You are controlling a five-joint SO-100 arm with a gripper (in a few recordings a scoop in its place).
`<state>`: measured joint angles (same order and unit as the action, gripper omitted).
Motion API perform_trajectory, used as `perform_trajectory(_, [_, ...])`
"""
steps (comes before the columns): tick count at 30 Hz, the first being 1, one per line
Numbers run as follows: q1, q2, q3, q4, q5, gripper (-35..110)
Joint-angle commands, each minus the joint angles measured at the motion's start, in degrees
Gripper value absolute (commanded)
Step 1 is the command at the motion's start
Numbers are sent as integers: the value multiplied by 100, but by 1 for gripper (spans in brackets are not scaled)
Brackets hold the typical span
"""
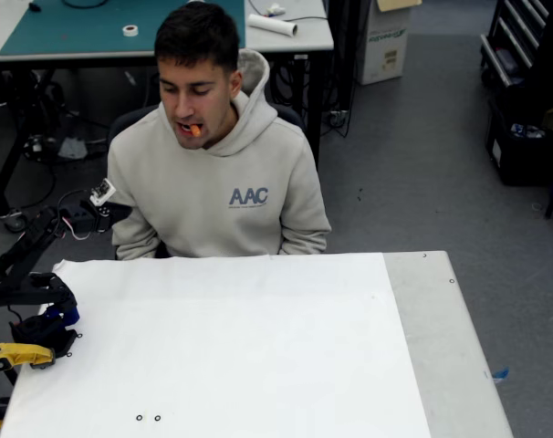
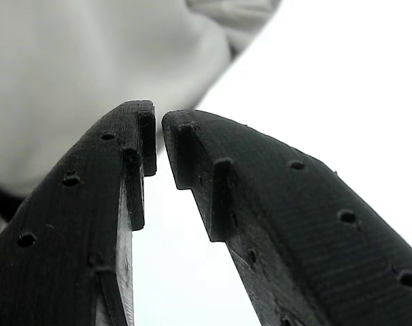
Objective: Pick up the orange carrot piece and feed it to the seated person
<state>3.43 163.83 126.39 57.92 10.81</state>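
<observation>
The orange carrot piece (image 1: 195, 130) sticks out of the mouth of the seated person (image 1: 222, 192), who sits behind the far edge of the table in a beige hoodie. My black arm is folded at the table's left edge, well away from the carrot. Its gripper (image 1: 92, 214) is low beside the person's sleeve. In the wrist view the two black fingers (image 2: 213, 183) of the gripper (image 2: 158, 136) almost meet at the tips, and nothing lies between them. Behind them are the hoodie and the white table top.
The white table (image 1: 231, 347) spreads out in front of the person, with a grey strip (image 1: 441, 347) along its right side. A yellow tool piece (image 1: 16, 354) lies at the left edge near my arm's base. Desks and boxes stand behind the person.
</observation>
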Motion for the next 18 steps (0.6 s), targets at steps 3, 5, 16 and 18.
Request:
perform_trajectory(3, [-18, 1705, 1195, -62, 44, -2])
perform_trajectory(5, [-18, 2171, 1564, -62, 44, -2])
perform_trajectory(16, [-18, 2531, 2628, 9, 44, -2])
perform_trajectory(18, [-18, 2531, 2821, 9, 44, -2])
